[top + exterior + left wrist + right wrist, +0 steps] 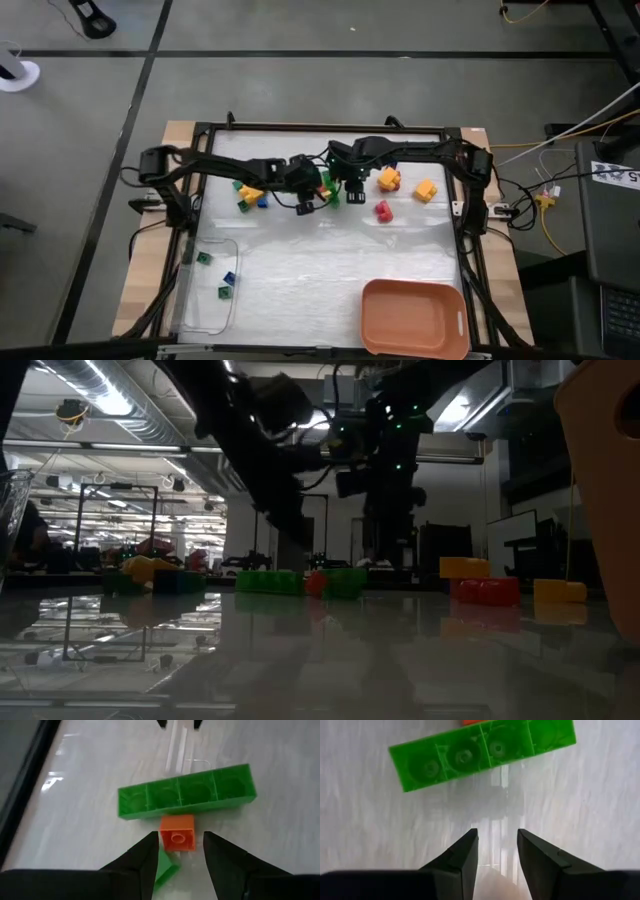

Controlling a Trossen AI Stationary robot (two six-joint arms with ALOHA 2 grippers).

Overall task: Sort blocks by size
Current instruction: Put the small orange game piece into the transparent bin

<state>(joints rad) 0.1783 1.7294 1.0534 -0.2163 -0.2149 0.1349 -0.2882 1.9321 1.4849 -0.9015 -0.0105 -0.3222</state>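
Note:
A long green brick [187,791] lies upside down on the white table, also visible in the right wrist view [482,755]. A small orange cube [177,833] lies on its side against the brick's long side. My left gripper [181,845] hangs open just above the cube, one fingertip on either side of it and apart from it. A small green piece [165,867] lies by one of its fingers. My right gripper [497,842] is open over bare table on the brick's other side, with nothing between its fingers. Both grippers meet mid-table [335,190].
A yellow, green and blue cluster [248,195] lies to the left. To the right are two yellow blocks [388,180] [426,190] and a red one [382,210]. A clear tray [190,300] with small blocks is near left, an orange bin [415,318] near right.

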